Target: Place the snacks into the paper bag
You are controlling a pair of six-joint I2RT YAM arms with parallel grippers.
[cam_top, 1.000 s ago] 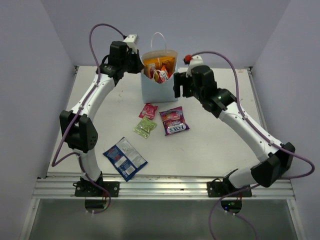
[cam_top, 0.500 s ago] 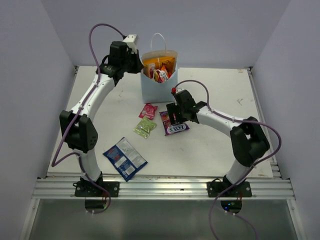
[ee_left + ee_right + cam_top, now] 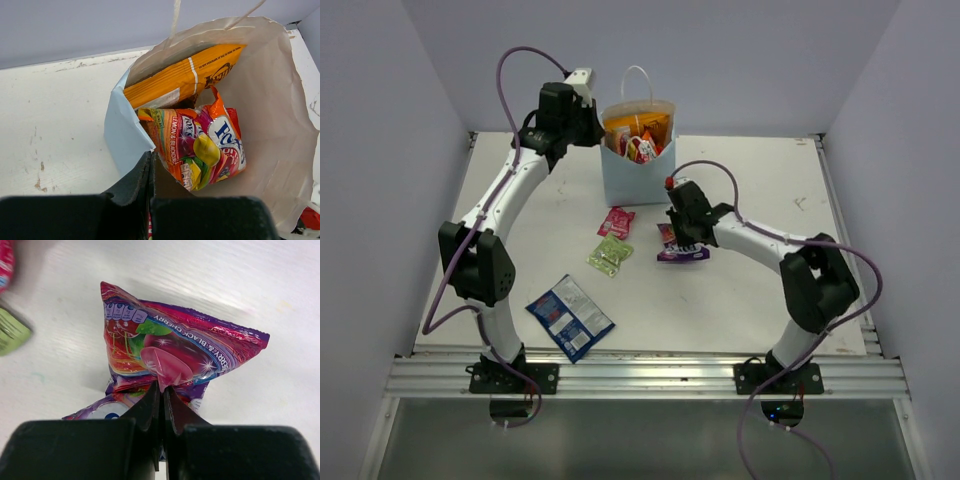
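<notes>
We see the right gripper [image 3: 161,390] just above the table [image 3: 760,290], its two fingers pinched together on a fold of the purple candy bag [image 3: 180,350]. The packet is glossy, purple with red and pink swirls, a green leaf and white lettering along one edge. Its film is crumpled and puckered up where the fingers clamp it. It is just in front of the paper bag [image 3: 638,180], a little to the right.

The left gripper [image 3: 151,160] is closed on the rim of the paper bag, one finger outside the pale blue wall and one inside. The bag stands upright at the back of the table, its mouth open and thin white loop handles above. Inside we see a large orange chip bag [image 3: 185,77] leaning against the back wall, and a yellow-red candy bag [image 3: 200,145] in front of it.

A pink sachet [image 3: 616,222] and a green sachet [image 3: 609,255] lie close together left of the purple packet. A blue-white packet [image 3: 569,317] lies nearer the arm bases.
</notes>
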